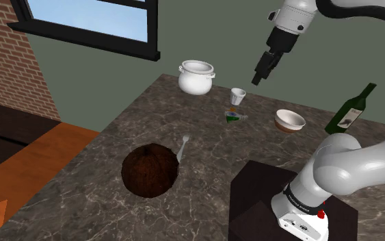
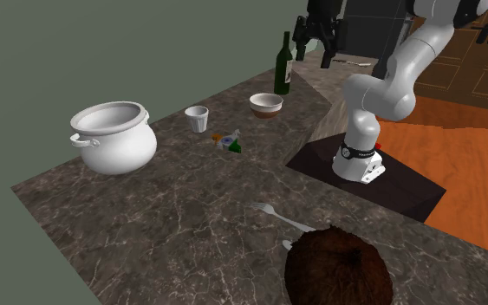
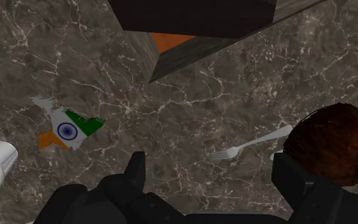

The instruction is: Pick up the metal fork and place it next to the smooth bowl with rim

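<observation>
- The jaws hang high over the dark marble table (image 1: 211, 161), wide open and empty. In the wrist view the two black fingers (image 3: 136, 170) stand well apart with nothing between them but the table far below.
- In the shoulder view the jaws sit at the end of the white arm (image 1: 341, 168), up in the air above the small white cup (image 1: 237, 96).
- The metal fork (image 1: 183, 146) lies flat on the table. Its tines point away from a dark brown, rough round object (image 1: 150, 170) and its handle end reaches that object's edge.
- In the wrist view the fork (image 3: 250, 144) lies below, nearer one finger, with the brown object (image 3: 333, 143) just beside its handle. A second pale sliver shows at the brown object's edge; I cannot tell what it is.
- The bowl (image 1: 290, 120), pale inside with a brown band outside, stands upright and well apart from the fork, towards the shoulder view's right.
- A green wine bottle (image 1: 350, 109) stands near the bowl on the side away from the fork.
- A small flat piece in orange, white and green (image 1: 233, 118) lies just in front of the cup.
- A white two-handled pot (image 1: 196, 77) stands near the table's far edge, beyond the cup.
- The dark stand (image 1: 252, 195) sits at the table's near corner.
- Behind are a green wall with a window (image 1: 95, 20), and an orange wooden floor (image 1: 40, 154) beside the table.
</observation>
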Controlling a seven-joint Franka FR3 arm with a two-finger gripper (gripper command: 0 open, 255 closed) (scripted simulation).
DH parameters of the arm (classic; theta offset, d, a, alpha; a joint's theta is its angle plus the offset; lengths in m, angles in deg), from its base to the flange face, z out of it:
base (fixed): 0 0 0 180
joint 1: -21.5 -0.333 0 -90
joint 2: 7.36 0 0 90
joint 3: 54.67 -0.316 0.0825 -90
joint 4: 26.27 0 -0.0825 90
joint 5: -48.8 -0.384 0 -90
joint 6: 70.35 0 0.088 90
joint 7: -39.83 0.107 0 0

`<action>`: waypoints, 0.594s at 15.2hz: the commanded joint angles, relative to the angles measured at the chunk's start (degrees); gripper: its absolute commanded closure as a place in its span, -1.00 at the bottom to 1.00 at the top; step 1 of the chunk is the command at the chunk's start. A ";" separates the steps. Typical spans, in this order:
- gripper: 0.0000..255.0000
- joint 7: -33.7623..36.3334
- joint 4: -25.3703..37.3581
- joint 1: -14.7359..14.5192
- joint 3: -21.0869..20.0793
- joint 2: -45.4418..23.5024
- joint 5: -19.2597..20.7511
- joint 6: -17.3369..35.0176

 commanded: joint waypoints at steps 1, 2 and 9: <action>-1.00 0.00 0.00 0.00 0.00 0.00 0.00 0.00; -1.00 2.67 -1.05 0.40 -1.29 -0.45 -0.76 1.08; -1.00 21.03 -5.88 3.05 -10.36 -6.55 -6.08 9.27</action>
